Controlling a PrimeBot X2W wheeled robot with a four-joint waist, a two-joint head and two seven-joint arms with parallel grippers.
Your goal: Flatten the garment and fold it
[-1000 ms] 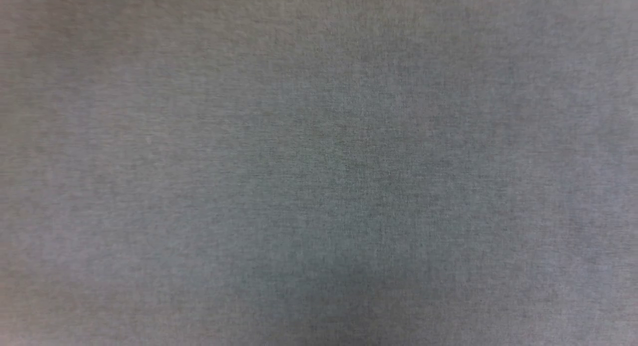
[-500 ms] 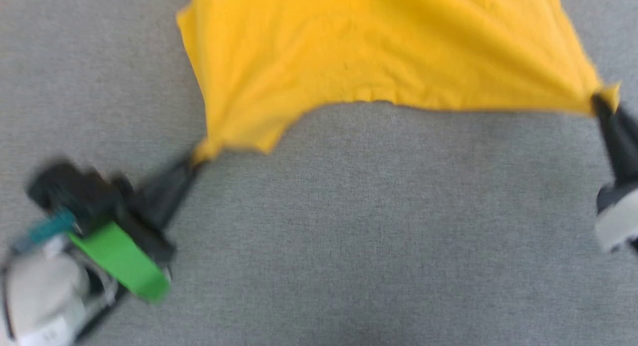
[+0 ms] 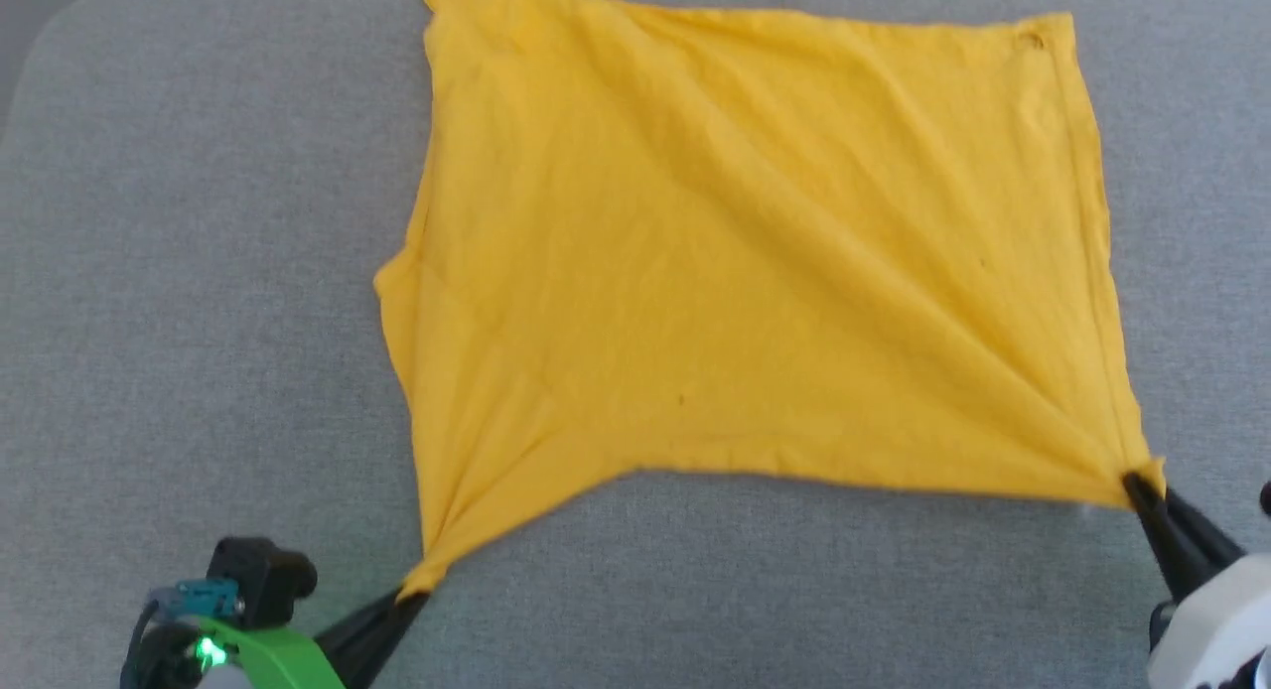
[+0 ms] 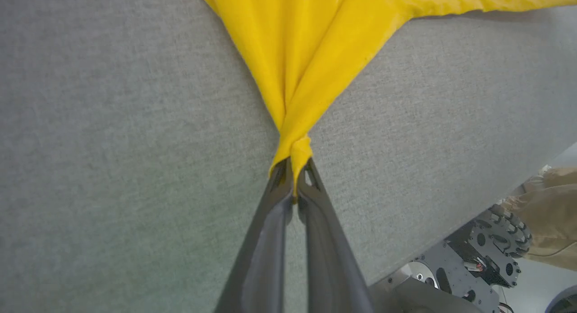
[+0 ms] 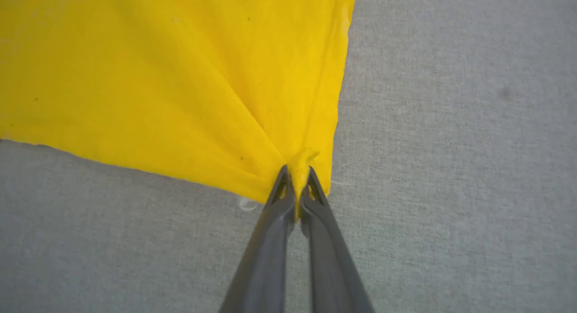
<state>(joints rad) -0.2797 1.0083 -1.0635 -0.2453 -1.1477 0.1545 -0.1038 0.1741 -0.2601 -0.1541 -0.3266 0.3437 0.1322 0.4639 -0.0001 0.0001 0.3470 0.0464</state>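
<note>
Yellow T-shirt (image 3: 755,262) lies spread on the grey fabric-covered table (image 3: 199,272), a plain yellow face up. Its far edge runs close along the table's far edge. The cloth sits toward the table's right half, leaving a wide bare strip on the left.

Left gripper (image 3: 410,598), by the near edge left of centre: jaws closed on the T-shirt's near-left corner, with a small tuft of cloth bunched between the fingertips.

Right gripper (image 3: 1134,482), toward the near-right corner of the table: jaws closed on the T-shirt's near-right corner, with the same bunched tuft.

Creases fan out from both pinched corners across the cloth. The near hem runs between the two grippers in a shallow inward curve. Whether the fingertips touch the table cannot be told.
</note>
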